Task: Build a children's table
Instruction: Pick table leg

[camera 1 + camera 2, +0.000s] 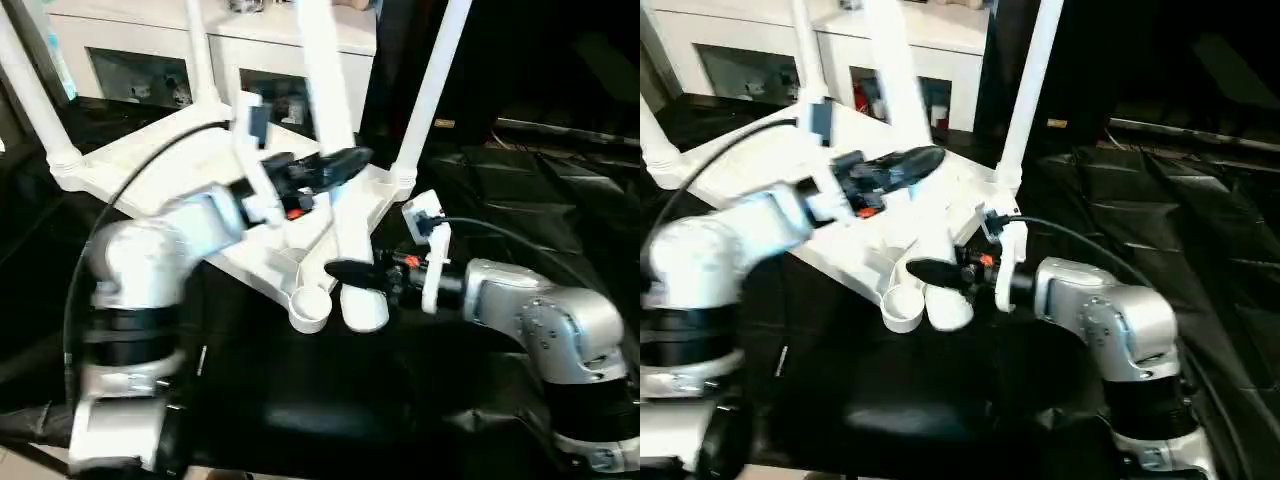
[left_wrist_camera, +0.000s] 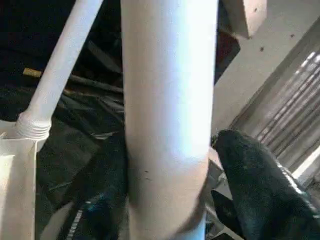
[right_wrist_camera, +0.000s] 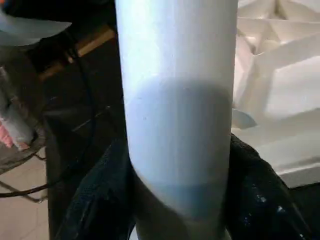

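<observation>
The children's table lies upside down, its white ribbed tabletop [image 1: 180, 160] on a black surface, with three white legs [image 1: 432, 90] standing in corner sockets. A loose fourth leg [image 1: 325, 80] stands tilted, its lower end beside the empty near corner socket [image 1: 312, 308]. My right gripper [image 1: 352, 280] is shut on this leg low down, and its fingers [image 3: 95, 200] press both sides. My left gripper [image 1: 335, 165] stands around the same leg higher up. One of its fingers [image 2: 255, 185] shows a small gap to the leg.
A white cabinet [image 1: 140, 70] with glass doors stands behind the tabletop. Black cloth [image 1: 520, 190] covers the surface to the right and front. A black cable [image 1: 130, 190] loops over my left forearm.
</observation>
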Tool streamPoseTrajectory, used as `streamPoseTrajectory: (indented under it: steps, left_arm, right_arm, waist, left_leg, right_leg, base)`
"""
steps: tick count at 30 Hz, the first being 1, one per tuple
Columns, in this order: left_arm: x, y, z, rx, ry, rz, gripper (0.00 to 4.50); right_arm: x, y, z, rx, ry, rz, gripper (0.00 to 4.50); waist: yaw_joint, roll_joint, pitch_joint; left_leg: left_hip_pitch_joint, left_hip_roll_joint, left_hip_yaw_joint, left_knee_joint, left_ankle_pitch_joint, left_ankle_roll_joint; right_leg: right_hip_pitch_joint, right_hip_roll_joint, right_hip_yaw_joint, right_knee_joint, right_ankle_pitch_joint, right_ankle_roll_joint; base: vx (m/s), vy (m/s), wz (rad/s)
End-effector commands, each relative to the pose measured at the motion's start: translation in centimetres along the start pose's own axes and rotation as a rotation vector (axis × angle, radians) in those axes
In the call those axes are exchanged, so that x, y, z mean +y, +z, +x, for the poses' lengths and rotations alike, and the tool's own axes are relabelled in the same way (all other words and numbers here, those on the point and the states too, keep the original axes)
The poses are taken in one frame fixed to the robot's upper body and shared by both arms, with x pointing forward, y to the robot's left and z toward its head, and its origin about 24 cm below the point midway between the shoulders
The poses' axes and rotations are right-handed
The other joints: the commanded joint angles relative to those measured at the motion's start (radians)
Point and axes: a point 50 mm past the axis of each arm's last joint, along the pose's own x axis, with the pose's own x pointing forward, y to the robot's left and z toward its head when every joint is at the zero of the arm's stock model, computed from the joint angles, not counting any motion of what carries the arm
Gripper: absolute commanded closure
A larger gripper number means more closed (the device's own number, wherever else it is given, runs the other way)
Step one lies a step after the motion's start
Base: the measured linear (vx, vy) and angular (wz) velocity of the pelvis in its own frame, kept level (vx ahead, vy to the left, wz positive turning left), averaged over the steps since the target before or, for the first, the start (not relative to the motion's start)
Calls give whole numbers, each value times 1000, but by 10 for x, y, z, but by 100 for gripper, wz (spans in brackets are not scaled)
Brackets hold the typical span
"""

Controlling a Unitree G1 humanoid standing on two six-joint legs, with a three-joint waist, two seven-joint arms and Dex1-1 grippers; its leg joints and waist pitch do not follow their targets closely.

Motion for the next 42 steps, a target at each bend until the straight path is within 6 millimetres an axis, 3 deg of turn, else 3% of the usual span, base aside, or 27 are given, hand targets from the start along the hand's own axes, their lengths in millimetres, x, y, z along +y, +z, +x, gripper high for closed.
streamPoseTrajectory:
  steps: [1, 2, 5, 7, 11, 13, 24, 27, 32, 42]
  left_arm:
    - [-8, -3, 4, 19, -35, 15, 129]
    - [-8, -4, 4, 20, -31, 16, 164]
    - [-3, -1, 2, 16, -13, 17, 171]
    - [1, 3, -1, 5, -3, 18, 207]
    - [1, 4, -2, 0, -21, 17, 223]
    - [-1, 4, -3, 4, -46, 26, 257]
    - [-4, 7, 3, -1, -60, 61, 267]
    - [-5, 8, 8, 3, -37, 102, 268]
    - [-7, 8, 11, 21, -14, 150, 268]
    - [-5, 6, 17, 24, 50, 202, 268]
  right_arm:
    - [-5, 5, -5, -33, -52, -10, 257]
    - [-5, 5, -5, -34, -54, -8, 257]
    - [-6, 5, -5, -31, -53, -8, 257]
    - [-6, 5, -5, -27, -49, -10, 257]
    - [-6, 5, -6, -24, -41, -12, 257]
    - [-6, 5, -6, -19, -38, -17, 257]
    - [-7, 6, -9, -5, -33, -98, 257]
    - [-8, 7, -9, -10, -25, -89, 189]
    - [-10, 9, -8, 16, -56, -101, 150]
    - [-14, 7, 0, 40, -128, -92, 145]
  waist:
    - [2, 9, -75]
    - [1, 7, -74]
    - [0, 8, -74]
    - [-1, 8, -73]
    - [-1, 10, -73]
    - [-1, 9, -73]
    - [-1, 5, -72]
    - [-1, 3, -73]
    - [-2, 1, -73]
    - [-3, 1, -74]
  left_leg:
    - [24, -23, 18, -64, -233, -68]
    - [24, -24, 19, -64, -231, -67]
    - [25, -24, 18, -64, -240, -65]
    - [25, -24, 18, -64, -247, -66]
    - [27, -23, 18, -65, -255, -70]
    - [26, -24, 18, -65, -254, -69]
    - [24, -23, 20, -64, -243, -64]
    - [25, -23, 20, -63, -240, -58]
    - [23, -23, 20, -62, -229, -57]
    - [22, -23, 21, -61, -214, -57]
  right_leg:
    - [41, -4, 0, -68, -176, -133]
    - [41, -3, 0, -69, -174, -133]
    - [40, -3, 0, -70, -189, -129]
    - [39, -2, 0, -71, -206, -123]
    - [36, -3, -1, -71, -203, -125]
    - [38, -2, 0, -71, -203, -127]
    - [40, -4, 0, -71, -202, -128]
    - [39, -4, 0, -71, -202, -131]
    - [40, -4, 0, -70, -199, -129]
    - [39, -4, 1, -69, -183, -134]
  base:
    - [0, 0, 0]
    - [0, 0, 0]
    - [0, 0, 0]
    - [0, 0, 0]
    - [0, 0, 0]
    - [0, 0, 0]
    - [0, 0, 0]
    - [0, 0, 0]
    - [0, 0, 0]
    - [0, 0, 0]
